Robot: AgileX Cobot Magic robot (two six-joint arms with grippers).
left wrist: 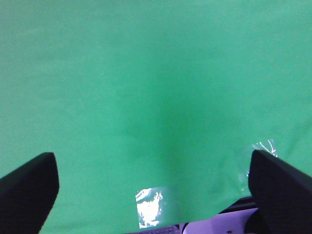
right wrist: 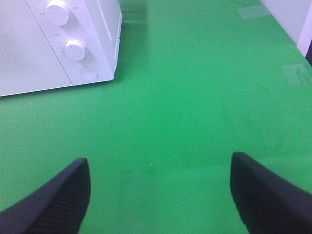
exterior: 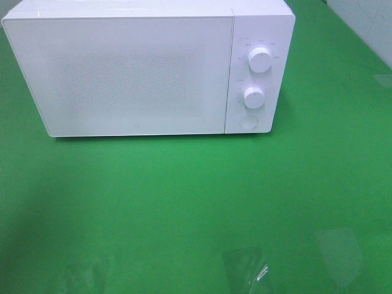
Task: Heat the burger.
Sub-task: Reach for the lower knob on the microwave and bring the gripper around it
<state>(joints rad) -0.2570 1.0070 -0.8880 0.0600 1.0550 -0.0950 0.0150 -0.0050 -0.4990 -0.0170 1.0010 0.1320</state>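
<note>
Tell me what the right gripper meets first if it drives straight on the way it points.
The right gripper would likely meet only the green tabletop; the microwave stands off to one side of its line.

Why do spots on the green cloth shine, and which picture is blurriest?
High view: clear shiny tape patches on the green cloth catch the light; soft shadow under the white box-shaped microwave oven. Left wrist view: blurriest, strongest tape glare. Right wrist view: fairly sharp.
</note>
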